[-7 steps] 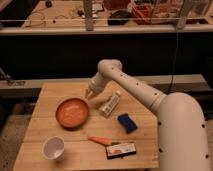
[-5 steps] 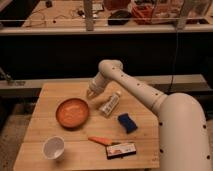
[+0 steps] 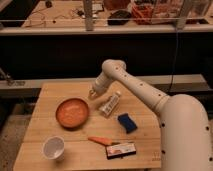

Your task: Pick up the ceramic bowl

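The ceramic bowl (image 3: 72, 112) is a wide, shallow orange-brown dish with a lighter orange inside. It sits on the wooden table (image 3: 45, 130), left of the middle. My white arm reaches in from the right, and my gripper (image 3: 93, 94) hangs above the table just up and to the right of the bowl's rim, apart from it. Nothing shows in the gripper.
A small white cup-like bowl (image 3: 53, 148) stands at the front left. A white tube-like bottle (image 3: 110, 103) lies right of the gripper. A blue sponge (image 3: 127, 122), an orange carrot-like item (image 3: 100, 141) and a flat packet (image 3: 121, 149) lie at the front right. A dark shelf stands behind the table.
My gripper has shifted only slightly, staying about as far from the bowl's upper right rim. The objects on the table have not moved.
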Motion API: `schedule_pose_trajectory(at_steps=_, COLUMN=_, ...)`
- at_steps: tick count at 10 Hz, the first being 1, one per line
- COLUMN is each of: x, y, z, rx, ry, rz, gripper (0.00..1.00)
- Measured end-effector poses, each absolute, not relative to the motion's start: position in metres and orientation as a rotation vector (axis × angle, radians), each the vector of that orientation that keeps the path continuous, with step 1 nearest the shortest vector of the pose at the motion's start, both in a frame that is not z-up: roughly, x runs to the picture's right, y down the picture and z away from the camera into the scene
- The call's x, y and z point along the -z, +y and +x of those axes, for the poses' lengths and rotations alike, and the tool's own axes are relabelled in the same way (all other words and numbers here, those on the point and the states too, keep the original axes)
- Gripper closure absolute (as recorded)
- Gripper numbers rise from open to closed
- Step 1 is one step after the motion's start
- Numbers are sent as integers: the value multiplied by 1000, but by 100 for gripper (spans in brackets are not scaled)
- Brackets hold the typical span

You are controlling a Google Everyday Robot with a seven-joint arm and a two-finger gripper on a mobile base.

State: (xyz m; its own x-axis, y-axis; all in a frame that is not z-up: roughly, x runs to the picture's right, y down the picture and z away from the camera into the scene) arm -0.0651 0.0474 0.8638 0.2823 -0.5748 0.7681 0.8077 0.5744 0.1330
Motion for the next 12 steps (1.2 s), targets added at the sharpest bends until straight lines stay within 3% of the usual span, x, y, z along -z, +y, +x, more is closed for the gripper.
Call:
schedule_pose_trajectory(at_steps=4, x=-859, y=48, z=-60, rx=954, ry=-890, rz=-318, gripper=73)
schedule_pose_trajectory(at_steps=9, x=-853, y=46, z=-60, rx=967, ry=-906, rz=-329, gripper=54)
schedule_pose_trajectory(at_steps=12, x=-850, y=43, z=-59, rx=971, ry=-915, rz=-334, gripper=62)
